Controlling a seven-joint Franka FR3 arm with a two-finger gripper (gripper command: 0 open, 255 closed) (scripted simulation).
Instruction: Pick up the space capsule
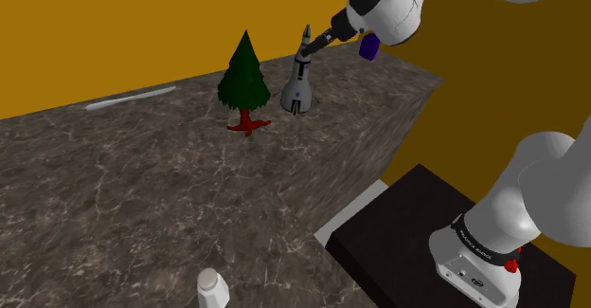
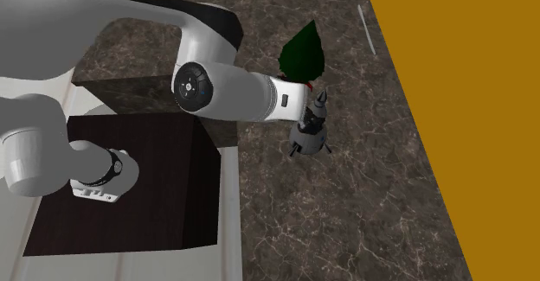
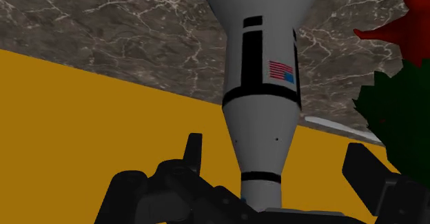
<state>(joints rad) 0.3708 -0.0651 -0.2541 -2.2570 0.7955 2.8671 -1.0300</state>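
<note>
Obstacle: toy pine tree (image 1: 245, 77) just beside space capsule (image 1: 296, 90), on shoulder view's left | capsule's right: open veined countertop (image 1: 114, 202) to edge | white bottle (image 1: 210, 290) well apart, near front edge

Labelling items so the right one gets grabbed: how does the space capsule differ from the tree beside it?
The space capsule is grey-white with black bands; the tree is dark green on a red base. The capsule narrows to a thin spire; the tree is a broad jagged cone. The capsule's tip sits between the open fingers, untouched; the tree stands free. Both stand upright on the marbled counter.
</note>
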